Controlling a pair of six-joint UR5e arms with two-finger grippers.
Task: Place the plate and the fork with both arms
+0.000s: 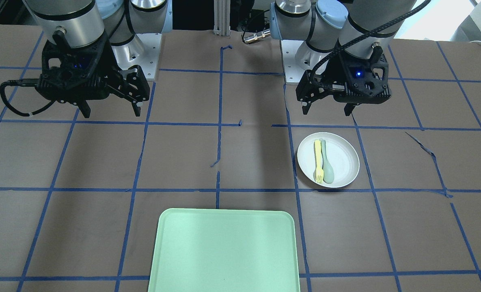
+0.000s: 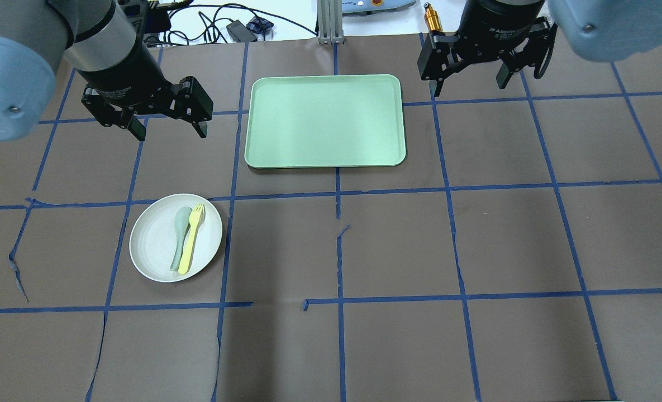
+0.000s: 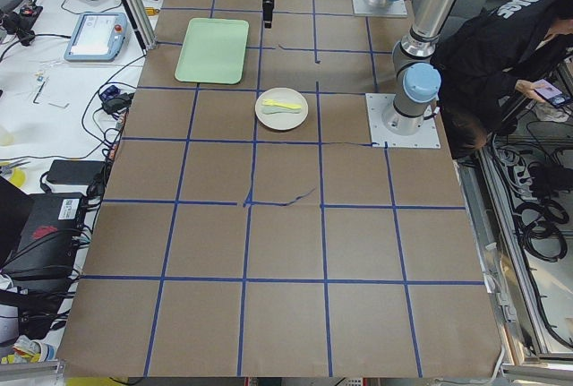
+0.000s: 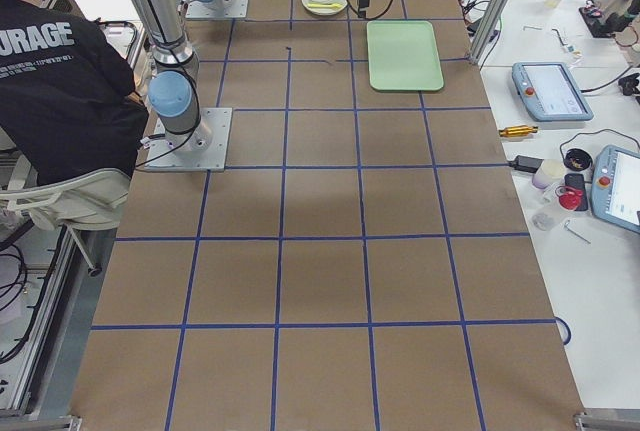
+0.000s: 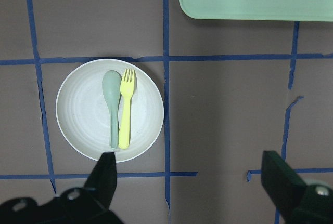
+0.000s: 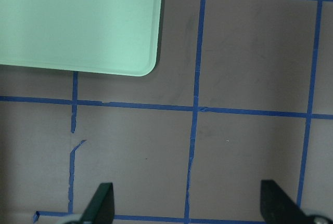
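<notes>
The white plate (image 2: 152, 245) lies on the brown table on my left side, with the pale-yellow fork (image 2: 191, 240) and a grey-green spoon (image 2: 179, 237) side by side in it. In the front view the plate (image 1: 341, 170) holds the fork (image 1: 318, 158). My left gripper (image 2: 171, 133) is open and empty, hovering above the table near the plate. In the left wrist view the plate (image 5: 78, 115) and fork (image 5: 125, 109) sit between and ahead of the open fingers. My right gripper (image 2: 468, 86) is open and empty, hovering to the right of the tray.
The rectangular mint-green tray (image 2: 325, 120) lies empty at the table's far middle; it also shows in the front view (image 1: 224, 251) and the right wrist view (image 6: 78, 21). Blue tape lines grid the table. A seated person is beside the robot base in the side views.
</notes>
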